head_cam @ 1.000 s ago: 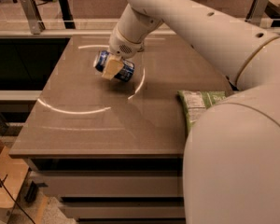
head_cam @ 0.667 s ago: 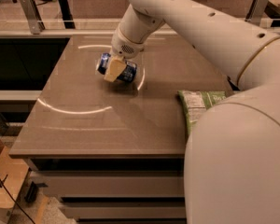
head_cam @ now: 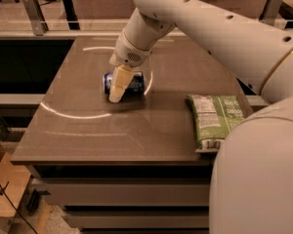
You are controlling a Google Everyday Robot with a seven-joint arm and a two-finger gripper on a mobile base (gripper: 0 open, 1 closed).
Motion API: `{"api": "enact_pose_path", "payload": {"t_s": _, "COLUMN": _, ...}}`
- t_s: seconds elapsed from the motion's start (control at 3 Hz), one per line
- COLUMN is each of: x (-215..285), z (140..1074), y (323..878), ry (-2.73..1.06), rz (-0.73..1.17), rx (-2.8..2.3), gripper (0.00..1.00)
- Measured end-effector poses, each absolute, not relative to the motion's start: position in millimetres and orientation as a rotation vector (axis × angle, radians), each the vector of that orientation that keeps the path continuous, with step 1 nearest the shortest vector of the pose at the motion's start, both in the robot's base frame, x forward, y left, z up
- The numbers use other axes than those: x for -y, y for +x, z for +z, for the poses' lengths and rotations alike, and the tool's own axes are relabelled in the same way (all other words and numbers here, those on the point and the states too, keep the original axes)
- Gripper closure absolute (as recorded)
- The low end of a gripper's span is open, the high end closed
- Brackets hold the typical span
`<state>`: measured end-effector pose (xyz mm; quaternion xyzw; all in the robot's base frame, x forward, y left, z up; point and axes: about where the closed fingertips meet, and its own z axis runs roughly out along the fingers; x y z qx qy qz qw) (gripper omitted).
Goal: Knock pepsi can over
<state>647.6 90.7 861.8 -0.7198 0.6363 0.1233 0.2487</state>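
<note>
I see the pepsi can (head_cam: 136,81) lying on its side on the counter (head_cam: 88,135), left of centre. The pincer (head_cam: 116,95) points down just in front of it, seemingly touching. I cannot tell whether the pincer is clenched or released. A sealed green packet (head_cam: 217,121) lies flat, well right.

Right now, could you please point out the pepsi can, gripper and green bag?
pepsi can (head_cam: 136,82): camera view, blue side.
gripper (head_cam: 116,94): camera view, tip, at the can.
green bag (head_cam: 216,119): camera view, middle.
</note>
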Motion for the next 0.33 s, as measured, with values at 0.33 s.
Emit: {"api": "enact_pose_path", "payload": {"t_s": 0.33, "x": -90.6, "z": 861.8, "y": 647.8, "ry": -1.961, "rz": 0.336, "rx": -1.734, "gripper": 0.00}}
